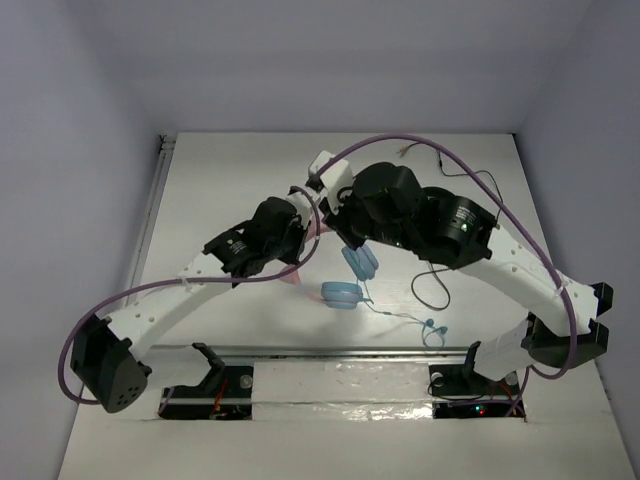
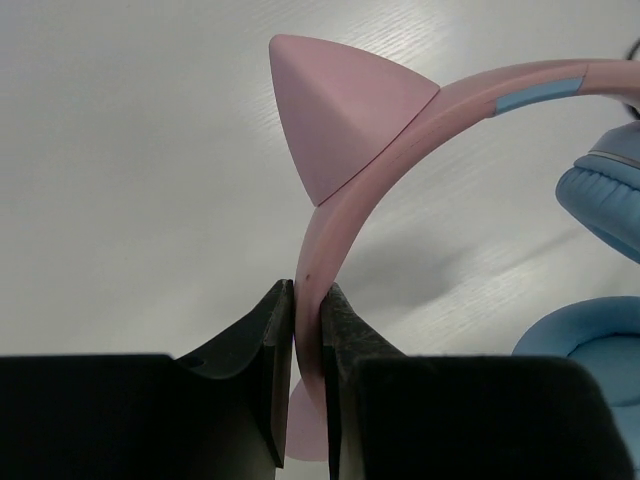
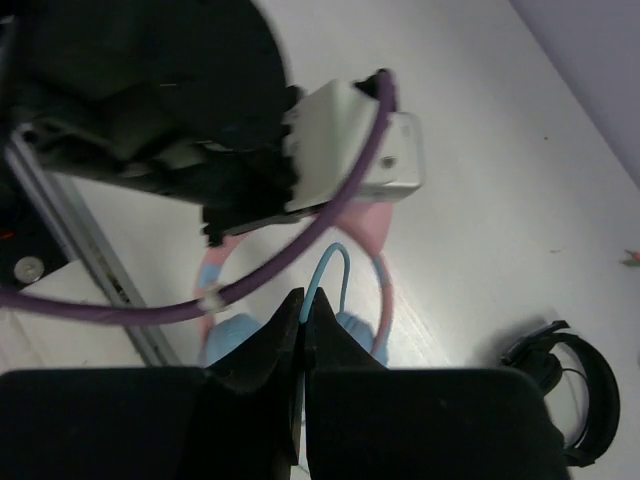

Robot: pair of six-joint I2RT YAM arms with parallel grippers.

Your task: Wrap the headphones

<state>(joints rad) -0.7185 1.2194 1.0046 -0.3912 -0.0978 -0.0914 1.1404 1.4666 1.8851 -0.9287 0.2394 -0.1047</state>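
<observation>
The headphones [image 1: 341, 293] hang in the middle of the table, with light-blue earcups [image 2: 605, 200] and a pink headband [image 2: 345, 215] that carries a cat ear [image 2: 340, 110]. My left gripper [image 2: 307, 290] is shut on the headband just below the ear. My right gripper [image 3: 304, 297] is shut on the thin light-blue cable [image 3: 335, 262], which loops up from its tips above the headband [image 3: 380, 285]. From above, both grippers [image 1: 298, 240] [image 1: 350, 238] meet over the headphones, and the cable's free end [image 1: 395, 312] trails right along the table.
Black headphones [image 3: 570, 385] with a black cable [image 1: 430, 285] lie to the right, behind the right arm. Purple arm cables [image 3: 270, 270] cross close above the headphones. A metal rail [image 1: 340, 352] runs along the near edge.
</observation>
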